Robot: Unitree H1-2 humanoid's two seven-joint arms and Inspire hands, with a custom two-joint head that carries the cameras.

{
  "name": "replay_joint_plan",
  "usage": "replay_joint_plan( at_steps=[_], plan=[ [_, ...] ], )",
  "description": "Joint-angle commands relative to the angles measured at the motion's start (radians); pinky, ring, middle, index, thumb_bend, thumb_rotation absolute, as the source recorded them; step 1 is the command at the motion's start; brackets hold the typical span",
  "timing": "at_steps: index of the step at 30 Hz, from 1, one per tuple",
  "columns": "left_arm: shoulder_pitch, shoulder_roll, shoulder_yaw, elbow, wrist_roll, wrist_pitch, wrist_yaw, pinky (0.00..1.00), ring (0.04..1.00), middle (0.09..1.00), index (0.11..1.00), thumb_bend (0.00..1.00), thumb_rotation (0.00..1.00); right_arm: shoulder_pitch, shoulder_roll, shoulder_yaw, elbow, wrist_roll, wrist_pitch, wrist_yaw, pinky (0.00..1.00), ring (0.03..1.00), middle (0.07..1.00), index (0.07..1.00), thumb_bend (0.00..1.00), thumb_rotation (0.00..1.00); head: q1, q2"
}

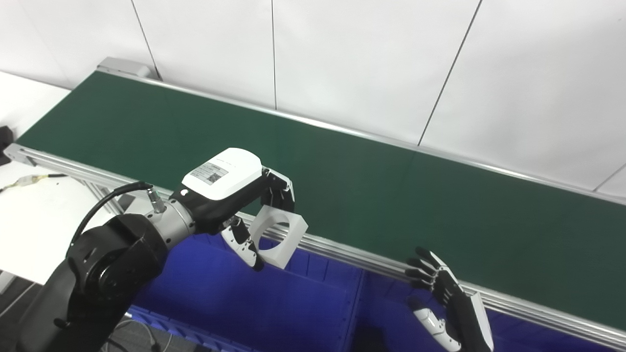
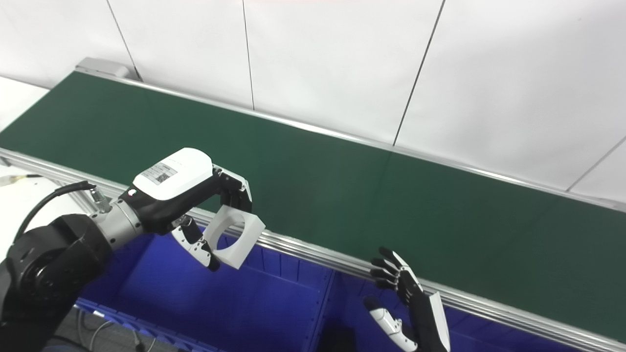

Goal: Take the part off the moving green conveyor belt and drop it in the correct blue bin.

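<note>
My left hand (image 1: 234,195) is shut on a white square part with a round hole (image 1: 279,235), fingers over its top edge and thumb under it. The part hangs tilted just in front of the conveyor's near rail, above the left blue bin (image 1: 234,293). The green conveyor belt (image 1: 342,166) behind it carries nothing in view. My right hand (image 1: 447,305) waits low at the right with its fingers spread, open, beside the near rail and above the right blue bin (image 1: 386,308).
An aluminium rail (image 1: 352,254) runs along the belt's near edge between the hands. A divider wall (image 1: 354,313) separates the two blue bins. A white table with a cable (image 1: 29,181) lies at the left. White wall panels stand behind the belt.
</note>
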Motion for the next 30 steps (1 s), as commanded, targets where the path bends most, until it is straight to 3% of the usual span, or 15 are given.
replay_joint_plan(
  at_steps=[1,13,30],
  plan=[
    [-0.008,-0.001,0.008,-0.029,-0.005,0.002,0.009,0.51,0.452,0.442,0.506,0.52,0.0,-0.007,0.009,-0.005,-0.039,0.004,0.005,0.005,0.67,0.732,0.787,0.858,0.66,0.66,-0.008,0.009],
    [0.047,-0.013,-0.008,0.037,-0.033,-0.028,0.041,0.52,0.458,0.46,0.501,0.52,0.0,-0.001,0.02,-0.002,-0.088,-0.02,0.047,0.004,0.66,0.728,0.784,0.859,0.67,0.7,-0.032,0.051],
    [0.061,-0.074,-0.094,0.259,-0.011,-0.098,0.155,0.5,0.446,0.454,0.501,0.52,0.0,0.01,0.03,-0.001,-0.116,-0.019,0.066,0.008,0.65,0.727,0.784,0.851,0.69,0.7,-0.041,0.067]
  ],
)
